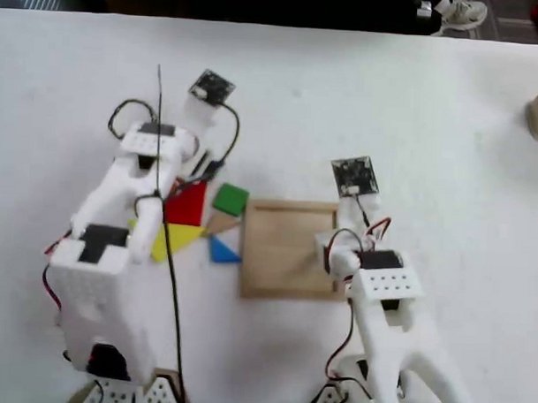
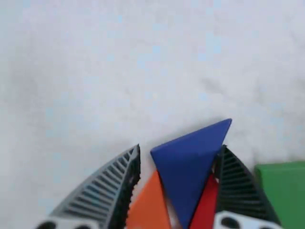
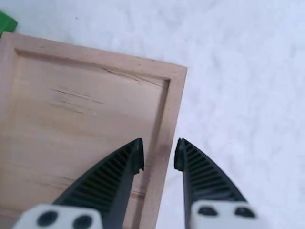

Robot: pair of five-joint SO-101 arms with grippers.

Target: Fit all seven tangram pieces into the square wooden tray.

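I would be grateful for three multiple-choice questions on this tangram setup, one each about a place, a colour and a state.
1. Where do the loose pieces lie relative to the wooden tray?
A. inside it
B. on the table next to it, on the side of the left arm
C. on the table beyond its far rim

2. What colour is the square piece?
A. red
B. green
C. yellow

3. What state is the tray in?
A. empty
B. half filled
C. holding all seven pieces

Answers:
1 B, the high view shows the pieces grouped on the table between the tray and the left arm.
2 B, the high view shows the square piece as green.
3 A, only bare wood shows on the tray's floor in the high and right wrist views.
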